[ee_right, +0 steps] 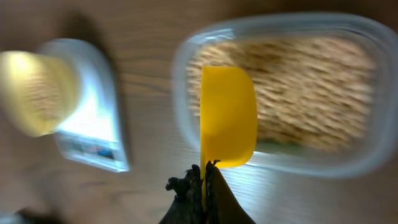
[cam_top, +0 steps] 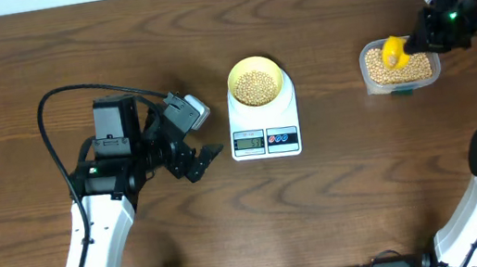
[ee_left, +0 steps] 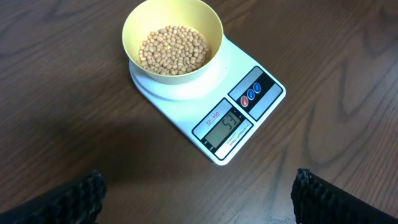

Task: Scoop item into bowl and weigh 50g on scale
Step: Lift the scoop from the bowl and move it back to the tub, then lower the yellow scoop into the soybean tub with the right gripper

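Overhead showed the right tool (cam_top: 424, 32) clamped shut on the handle of the yellow scoop (cam_top: 393, 54), which ran straight out from the tool. Its cup hung over the clear tub (cam_top: 366, 67) of beans (cam_top: 412, 72) at the right side of the counter (cam_top: 351, 202). The bowl (cam_top: 253, 60) — already holding beans — sat on the scale (cam_top: 239, 126), well off to that tool's left, so any transfer would run sideways. The left tool (cam_top: 204, 136), spread wide and empty, stood just beside the scale — the nearer arm.
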Action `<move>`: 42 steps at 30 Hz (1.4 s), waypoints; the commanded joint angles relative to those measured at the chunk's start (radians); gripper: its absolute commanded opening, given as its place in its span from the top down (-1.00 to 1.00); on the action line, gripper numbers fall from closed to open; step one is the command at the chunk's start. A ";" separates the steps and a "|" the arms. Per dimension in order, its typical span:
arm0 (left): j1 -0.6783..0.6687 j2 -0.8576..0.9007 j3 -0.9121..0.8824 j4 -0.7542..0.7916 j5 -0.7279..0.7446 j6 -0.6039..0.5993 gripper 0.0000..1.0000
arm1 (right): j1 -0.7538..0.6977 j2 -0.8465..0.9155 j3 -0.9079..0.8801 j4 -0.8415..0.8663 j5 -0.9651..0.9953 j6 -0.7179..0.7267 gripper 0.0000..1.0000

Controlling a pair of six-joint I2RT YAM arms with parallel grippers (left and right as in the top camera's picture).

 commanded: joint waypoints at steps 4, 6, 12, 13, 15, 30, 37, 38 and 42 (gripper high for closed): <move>0.005 0.006 0.010 0.001 -0.006 0.014 -0.95 | 0.150 -0.025 -0.002 0.007 0.529 0.080 0.97; 0.005 0.006 0.010 0.001 -0.006 0.014 -0.95 | 0.189 -0.025 -0.002 0.008 0.612 0.080 0.98; 0.005 0.006 0.010 0.000 -0.006 0.014 -0.95 | 0.294 -0.025 -0.002 0.008 0.797 0.080 0.98; 0.005 0.006 0.010 0.001 -0.006 0.014 -0.95 | 0.301 -0.025 -0.002 0.008 0.797 0.080 0.98; 0.005 0.006 0.010 0.001 -0.006 0.014 -0.95 | 0.308 -0.025 -0.002 0.006 0.789 0.080 0.98; 0.005 0.006 0.010 0.001 -0.006 0.014 -0.95 | 0.322 -0.025 0.137 0.103 -0.032 0.031 0.98; 0.005 0.006 0.010 0.001 -0.006 0.014 -0.95 | 0.417 -0.008 0.136 0.239 -0.210 0.024 0.98; 0.005 0.006 0.010 0.001 -0.006 0.014 -0.95 | 0.433 -0.007 0.136 0.244 -0.200 0.023 0.98; 0.005 0.006 0.010 0.001 -0.006 0.014 -0.95 | 0.488 0.010 0.136 0.255 -0.183 0.023 0.98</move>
